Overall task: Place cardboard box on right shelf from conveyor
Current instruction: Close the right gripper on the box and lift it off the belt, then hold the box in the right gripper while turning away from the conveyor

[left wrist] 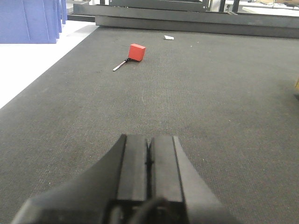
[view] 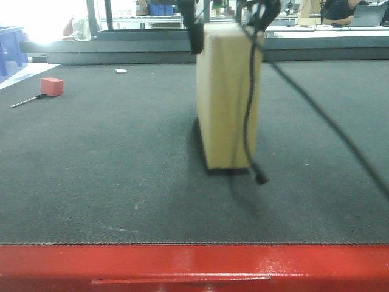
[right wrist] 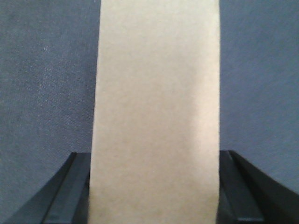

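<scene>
The tall tan cardboard box (view: 226, 97) stands upright on the dark grey conveyor (view: 91, 170), right of the middle. My right gripper (view: 228, 36) comes down over its top, one black finger on each side, shut on it. In the right wrist view the cardboard box (right wrist: 155, 107) fills the space between the two fingers (right wrist: 74, 186) of the right gripper (right wrist: 154, 161). Whether the box's base touches the belt I cannot tell. My left gripper (left wrist: 149, 140) hovers low over the conveyor (left wrist: 210, 107), shut and holding nothing. The right shelf is out of view.
A small red block (view: 51, 86) with a thin metal rod (view: 24, 101) lies at the belt's far left. A black cable (view: 248, 121) hangs in front of the box. The glossy red front edge (view: 182, 264) borders the belt. Blue bins (left wrist: 28, 21) stand beyond the left side.
</scene>
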`<action>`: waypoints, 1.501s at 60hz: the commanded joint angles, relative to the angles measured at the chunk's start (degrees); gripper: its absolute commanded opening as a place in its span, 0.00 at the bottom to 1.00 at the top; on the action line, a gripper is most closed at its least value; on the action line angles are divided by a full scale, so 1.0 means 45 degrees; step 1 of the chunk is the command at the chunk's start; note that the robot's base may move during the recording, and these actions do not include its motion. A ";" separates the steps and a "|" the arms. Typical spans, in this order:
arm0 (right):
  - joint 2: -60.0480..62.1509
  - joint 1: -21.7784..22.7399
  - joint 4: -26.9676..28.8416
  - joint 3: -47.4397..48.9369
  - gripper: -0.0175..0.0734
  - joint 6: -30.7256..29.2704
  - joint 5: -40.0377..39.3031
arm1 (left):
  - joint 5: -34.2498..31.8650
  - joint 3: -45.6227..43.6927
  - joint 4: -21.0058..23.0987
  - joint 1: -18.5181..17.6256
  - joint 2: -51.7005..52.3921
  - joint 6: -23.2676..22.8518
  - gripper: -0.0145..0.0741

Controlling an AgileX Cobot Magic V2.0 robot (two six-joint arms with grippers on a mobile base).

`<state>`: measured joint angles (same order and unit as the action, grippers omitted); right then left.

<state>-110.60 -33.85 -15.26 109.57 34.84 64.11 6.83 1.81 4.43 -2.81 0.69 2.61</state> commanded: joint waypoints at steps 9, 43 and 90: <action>0.3027 0.0715 -0.0314 -0.2255 0.36 -0.1739 -0.1948 | -0.1096 0.0107 0.0075 0.0009 0.0187 0.0004 0.03; 1.3420 0.1848 -0.0287 -1.2724 0.36 -0.2289 -0.7278 | -0.1096 0.0107 0.0075 0.0009 0.0187 0.0004 0.03; 2.4247 0.1848 -0.0418 -1.6126 0.36 -0.3919 -0.7335 | -0.1096 0.0107 0.0075 0.0009 0.0187 0.0004 0.03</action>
<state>-0.46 -25.90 -15.67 35.67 17.97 36.73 6.83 1.81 4.43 -2.81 0.69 2.61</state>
